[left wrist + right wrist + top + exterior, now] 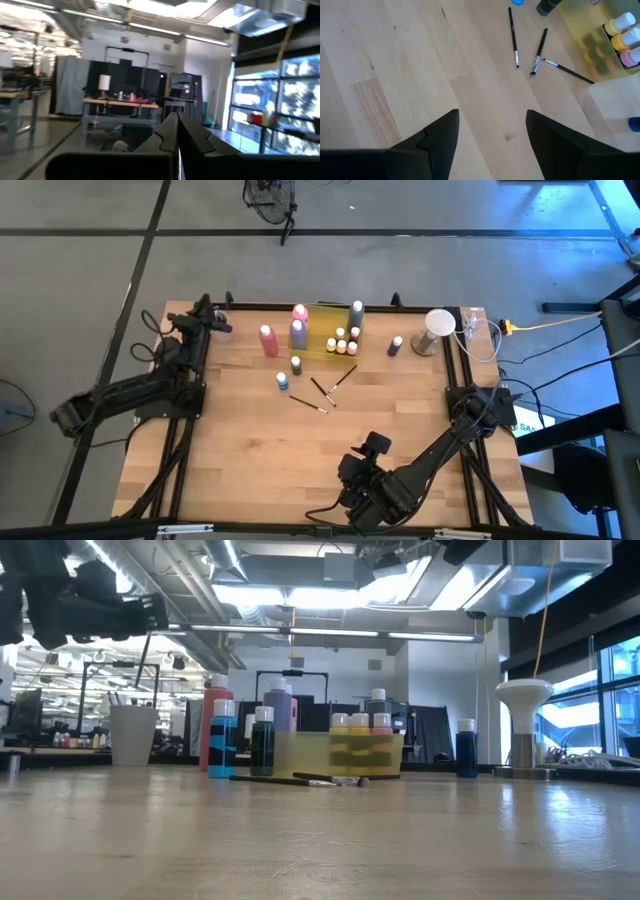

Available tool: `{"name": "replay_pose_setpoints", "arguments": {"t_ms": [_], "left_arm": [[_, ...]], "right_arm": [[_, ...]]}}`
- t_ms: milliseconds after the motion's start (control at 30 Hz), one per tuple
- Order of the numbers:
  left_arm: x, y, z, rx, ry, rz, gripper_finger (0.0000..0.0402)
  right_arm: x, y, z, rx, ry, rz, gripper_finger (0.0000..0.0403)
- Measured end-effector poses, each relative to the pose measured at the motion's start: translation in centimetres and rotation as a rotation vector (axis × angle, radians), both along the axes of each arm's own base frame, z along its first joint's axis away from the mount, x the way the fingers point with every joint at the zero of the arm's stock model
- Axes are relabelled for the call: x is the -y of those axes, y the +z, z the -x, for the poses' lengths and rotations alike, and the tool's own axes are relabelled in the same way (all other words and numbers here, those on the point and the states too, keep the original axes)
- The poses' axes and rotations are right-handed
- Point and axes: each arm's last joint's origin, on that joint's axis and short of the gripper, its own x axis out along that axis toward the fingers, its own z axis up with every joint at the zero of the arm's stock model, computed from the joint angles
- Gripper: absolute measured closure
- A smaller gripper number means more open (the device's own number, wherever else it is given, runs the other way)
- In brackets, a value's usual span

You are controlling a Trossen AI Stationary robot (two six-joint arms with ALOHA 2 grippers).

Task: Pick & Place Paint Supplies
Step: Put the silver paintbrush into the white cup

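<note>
The wooden table (250,460) carries everything, its near half bare. The left arm moves at the table's far left corner, its gripper (222,327) raised off the surface with the fingers (172,137) clenched together on a thin dark brush. The right arm reaches in from the right side toward the near edge; its gripper (492,137) hangs above bare wood, fingers (442,137) spread apart and released, holding nothing.

A translucent yellow tray (322,345) sits at the far middle of the table, with several small white-capped paint bottles (341,345) standing in it. Tall squeeze bottles stand around it: a pink one (267,340) to its left, a purple one (298,333) just beside the tray, and a grey one (357,315) at its far right corner. A pale round cup (437,327) stands well to the right, with a dark blue small bottle (396,346) between it and the tray. Two small bottles, blue (296,365) and dark green (283,381), stand on the wood in front of the tray. Three thin dark brushes (322,389) lie loose on the table just nearer than those, two of them meeting at their tips, well apart from the right gripper.
</note>
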Motion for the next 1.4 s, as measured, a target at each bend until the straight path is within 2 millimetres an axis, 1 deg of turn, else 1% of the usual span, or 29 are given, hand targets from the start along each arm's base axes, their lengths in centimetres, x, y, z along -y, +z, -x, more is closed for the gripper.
{"name": "replay_pose_setpoints", "arguments": {"t_ms": [167,300,533,700,933,1233,1400], "left_arm": [[-1.0,-0.4,0.5,-0.049,0.044,0.006,0.0399],[-1.6,-0.4,1.0,-0.020,0.018,-0.002,0.0399],[-2.2,-0.6,1.6,-0.029,0.052,0.006,0.0399],[-2.9,-1.2,1.8,-0.061,0.062,0.049,0.0399],[-4.0,-2.0,2.3,-0.048,0.038,0.103,0.0399],[-4.0,-2.0,2.2,-0.048,0.039,0.094,0.0397],[-4.1,-2.2,2.2,-0.103,0.047,0.104,0.0380]], "right_arm": [[0.0,0.0,0.0,0.001,0.000,-0.001,0.0169],[0.0,0.0,-0.1,0.007,0.000,-0.006,0.0169],[0.4,0.0,-0.7,0.013,-0.012,-0.028,0.0169],[0.7,-0.1,-1.3,-0.004,0.004,-0.053,0.0169],[0.8,0.0,-1.7,-0.007,0.030,-0.058,0.0169],[0.8,0.0,-1.7,-0.008,0.030,-0.057,0.0169],[0.8,0.0,-1.7,-0.008,0.030,-0.057,0.0169]]}}
